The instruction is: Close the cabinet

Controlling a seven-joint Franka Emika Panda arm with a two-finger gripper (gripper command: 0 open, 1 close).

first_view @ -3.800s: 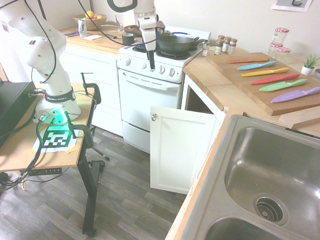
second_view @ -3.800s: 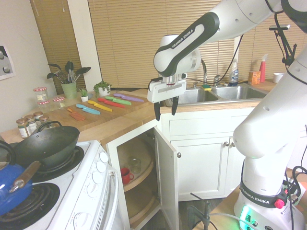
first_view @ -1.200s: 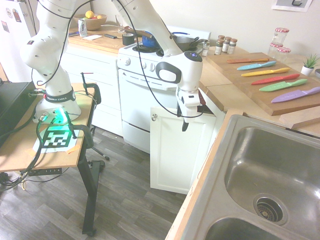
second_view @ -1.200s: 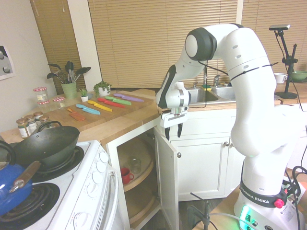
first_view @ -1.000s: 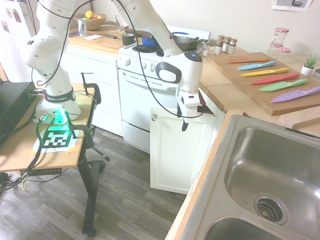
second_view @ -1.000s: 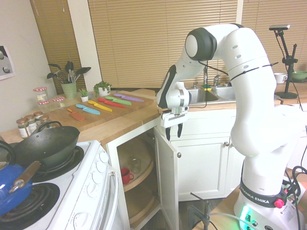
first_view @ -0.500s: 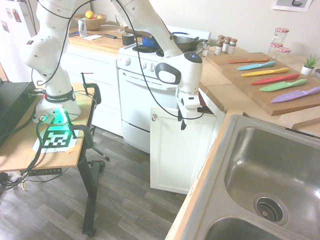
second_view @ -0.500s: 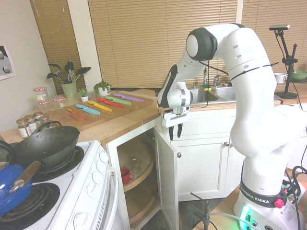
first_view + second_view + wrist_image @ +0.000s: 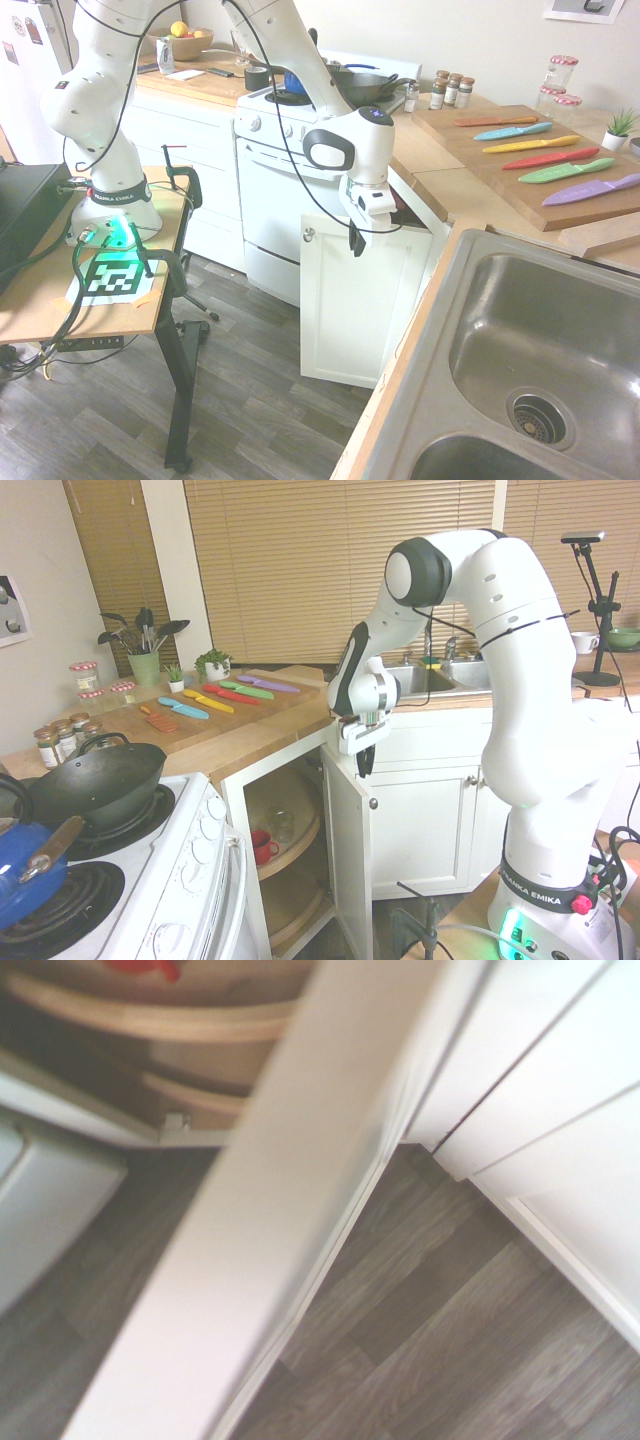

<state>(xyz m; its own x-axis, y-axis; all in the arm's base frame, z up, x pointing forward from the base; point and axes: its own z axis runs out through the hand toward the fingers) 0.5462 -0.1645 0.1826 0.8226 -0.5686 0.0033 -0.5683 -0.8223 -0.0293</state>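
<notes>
The claw (image 9: 364, 761) points down with its fingers drawn together, holding nothing. Right beside it stands the white shaker-panel cabinet (image 9: 362, 296) door, ajar.

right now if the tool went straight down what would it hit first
Probably the floor; the tool points down just outside the open cabinet door, though depth is hard to judge.

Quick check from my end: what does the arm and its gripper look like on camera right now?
White, glossy, rounded arm with dark grey joint caps and bands. "FRANKA EMIKA" lettering on a black ring at its base, above a green light. Black cables loop along its links. The gripper has a white boxy body and slim black fingers.
</notes>
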